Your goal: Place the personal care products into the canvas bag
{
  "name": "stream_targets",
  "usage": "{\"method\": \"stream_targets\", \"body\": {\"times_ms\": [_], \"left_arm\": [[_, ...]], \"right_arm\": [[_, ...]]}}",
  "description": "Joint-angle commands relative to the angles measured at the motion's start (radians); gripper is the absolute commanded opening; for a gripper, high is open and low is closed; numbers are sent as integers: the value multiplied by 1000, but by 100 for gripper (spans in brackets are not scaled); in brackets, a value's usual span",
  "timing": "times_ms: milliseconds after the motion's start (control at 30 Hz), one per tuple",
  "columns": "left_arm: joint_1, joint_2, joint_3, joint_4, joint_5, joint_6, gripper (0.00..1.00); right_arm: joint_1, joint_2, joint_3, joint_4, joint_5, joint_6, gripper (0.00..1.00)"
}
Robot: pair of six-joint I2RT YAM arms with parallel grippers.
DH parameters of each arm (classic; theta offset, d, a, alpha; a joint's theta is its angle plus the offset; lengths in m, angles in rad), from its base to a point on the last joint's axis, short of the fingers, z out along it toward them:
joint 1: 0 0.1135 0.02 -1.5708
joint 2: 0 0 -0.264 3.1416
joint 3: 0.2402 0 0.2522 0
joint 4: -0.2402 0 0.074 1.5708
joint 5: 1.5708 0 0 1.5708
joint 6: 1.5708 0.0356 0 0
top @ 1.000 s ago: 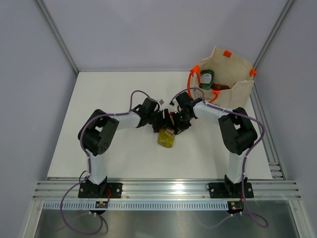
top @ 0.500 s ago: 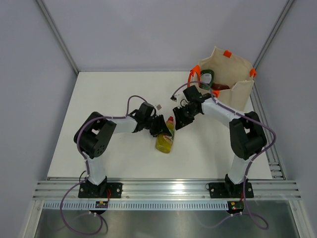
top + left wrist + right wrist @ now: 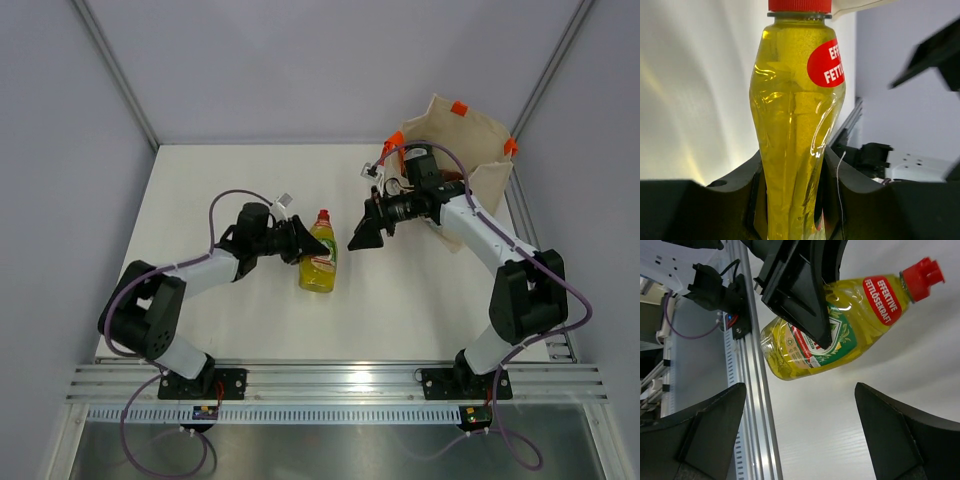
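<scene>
The left gripper (image 3: 296, 241) pinches the yellow bottle (image 3: 795, 120) at its slick waist, well apart from the bag (image 3: 480, 135); it could slip or swivel when carried. The right gripper (image 3: 363, 232), wide open and empty, hangs between them, risking a collision.

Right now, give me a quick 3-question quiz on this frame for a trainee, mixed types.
1. True or false: the right gripper holds the yellow bottle.
2. The bottle's cap is: A white, B red, C blue.
3. Fill in: the canvas bag stands at the far ___ corner of the table.

Key: 1 false, the left gripper clamps it and the right one is open and empty; 2 B; 3 right.
</scene>
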Motion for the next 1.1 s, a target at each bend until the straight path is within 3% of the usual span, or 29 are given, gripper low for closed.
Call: {"method": "stream_targets", "body": {"times_ms": [0, 133, 300, 533, 667, 733, 833, 967, 1000, 1067], "left_arm": [[15, -133, -5, 263, 72, -97, 0], [21, -196, -23, 367, 3, -152, 0], [23, -237, -24, 513, -103, -249, 0], [23, -219, -11, 671, -186, -372, 0], [24, -214, -13, 719, -206, -416, 0], [24, -214, -7, 726, -208, -419, 0], [24, -211, -11, 748, -203, -430, 0], [24, -213, -17, 752, -200, -428, 0], [24, -214, -19, 752, -200, -428, 0], [24, -214, -20, 751, -198, -428, 0]], "right_arm": [[22, 32, 66, 18, -90, 61, 97], [33, 46, 56, 114, -108, 251, 92], [68, -2, -50, 467, -42, 697, 99], [148, -28, -135, 690, -47, 842, 100], [163, -15, -195, 1057, -67, 1108, 99], [169, 1, -181, 1104, -59, 1156, 98], [172, 43, -167, 1231, -67, 1261, 90], [175, 92, -175, 1394, -82, 1446, 73], [178, 100, -172, 1421, -97, 1471, 61], [183, 119, -162, 1451, -113, 1502, 49]]}}
